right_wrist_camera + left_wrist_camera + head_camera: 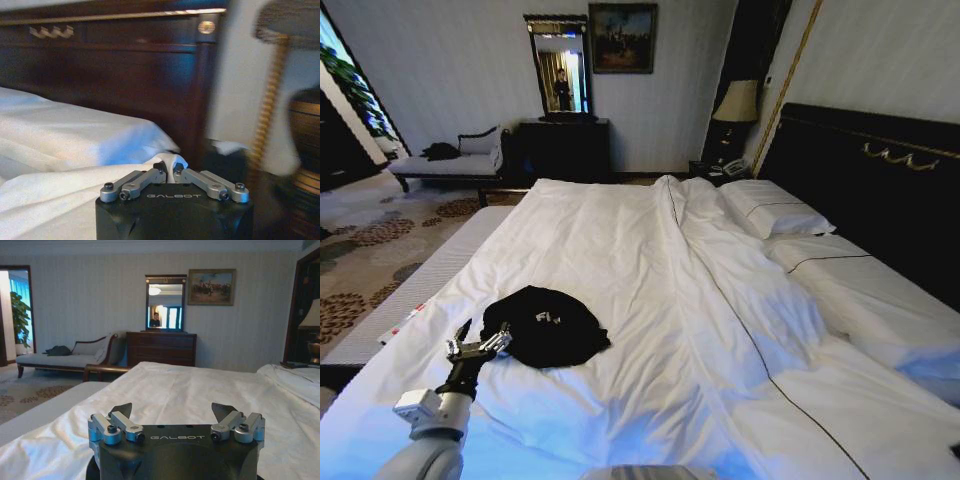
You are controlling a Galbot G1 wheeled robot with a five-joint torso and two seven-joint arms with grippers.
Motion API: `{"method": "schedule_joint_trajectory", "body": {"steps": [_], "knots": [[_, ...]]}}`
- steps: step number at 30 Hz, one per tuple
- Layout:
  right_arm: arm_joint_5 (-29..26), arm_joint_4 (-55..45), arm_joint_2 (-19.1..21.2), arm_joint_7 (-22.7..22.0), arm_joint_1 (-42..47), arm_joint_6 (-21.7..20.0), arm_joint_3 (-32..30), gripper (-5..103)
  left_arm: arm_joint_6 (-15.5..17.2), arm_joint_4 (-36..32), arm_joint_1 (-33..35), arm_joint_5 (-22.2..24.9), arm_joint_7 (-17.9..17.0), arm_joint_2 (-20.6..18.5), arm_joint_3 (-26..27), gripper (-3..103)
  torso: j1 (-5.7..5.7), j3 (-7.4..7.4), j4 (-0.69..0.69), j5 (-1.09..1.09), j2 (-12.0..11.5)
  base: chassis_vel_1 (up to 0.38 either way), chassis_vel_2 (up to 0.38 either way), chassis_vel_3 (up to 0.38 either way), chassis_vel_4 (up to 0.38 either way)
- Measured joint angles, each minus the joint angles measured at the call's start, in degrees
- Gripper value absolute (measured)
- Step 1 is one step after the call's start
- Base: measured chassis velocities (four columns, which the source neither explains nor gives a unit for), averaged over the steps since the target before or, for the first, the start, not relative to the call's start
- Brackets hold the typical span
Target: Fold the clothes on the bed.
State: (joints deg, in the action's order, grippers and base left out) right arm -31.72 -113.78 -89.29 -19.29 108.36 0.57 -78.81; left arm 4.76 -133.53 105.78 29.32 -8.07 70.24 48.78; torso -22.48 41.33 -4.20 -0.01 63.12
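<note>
1. The black T-shirt (546,325) lies bunched in a rounded heap on the white duvet of the bed (650,260), near the bed's left edge and toward its foot, white lettering partly showing on top. Nothing looks folded yet.
2. The left gripper (478,345) sits just beside the heap's left rim, fingers spread, holding nothing.
3. To do this step well, I judge it should take a single outer layer at a hem or sleeve, not the whole bundle, so the shirt can be pulled flat before any fold.
4. The right gripper (170,172), fingers pressed together on a pinch of white bedding, is over by the headboard (115,65) and a bedside lamp (287,90).
</note>
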Motion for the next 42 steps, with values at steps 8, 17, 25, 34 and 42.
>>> {"method": "schedule_joint_trajectory", "body": {"steps": [8, 17, 25, 34, 42], "knots": [[8.3, 2.9, -3.2, -8.4, 4.3, 6.9, 2.5, 2, 0.2, 0.9, -1.0, 0.0, 0.0, -1.0, -1.0, 90, 0.01, 0.0, 0.02, 0.0, 0.0, 0.0, 0.0, 0.0, 0.0], [11.4, 7.4, -3.0, -12.7, 4.9, 8.7, 10.5, 2, 0.3, 0.5, 0.0, -0.6, -0.1, -0.8, -1.6, 90, 0.01, 0.0, -0.02, 0.01, 0.0, 0.0, 0.0, 0.0, 0.0], [11.4, 7.3, -2.9, -12.8, 6.3, 8.0, 15.1, 15, -0.1, 0.3, 1.6, -0.7, 0.2, -0.1, -0.9, 90, 0.01, 0.0, -0.01, 0.01, 0.0, 0.0, 0.0, 0.0, 0.0], [10.6, 7.3, -2.9, -13.4, 7.1, 9.0, 16.4, 42, 0.3, -0.3, 1.4, -1.7, -0.2, 0.0, -1.8, 92, 0.01, 0.0, -0.01, 0.01, 0.0, 0.0, 0.0, 0.0, 0.0], [9.8, 6.9, -2.8, -13.7, 7.5, 9.5, 15.7, 74, 0.4, -0.5, 1.9, -1.9, -0.3, 0.0, -1.8, 97, 0.01, 0.0, 0.0, 0.01, 0.0, 0.0, 0.0, 0.0, 0.0]]}}
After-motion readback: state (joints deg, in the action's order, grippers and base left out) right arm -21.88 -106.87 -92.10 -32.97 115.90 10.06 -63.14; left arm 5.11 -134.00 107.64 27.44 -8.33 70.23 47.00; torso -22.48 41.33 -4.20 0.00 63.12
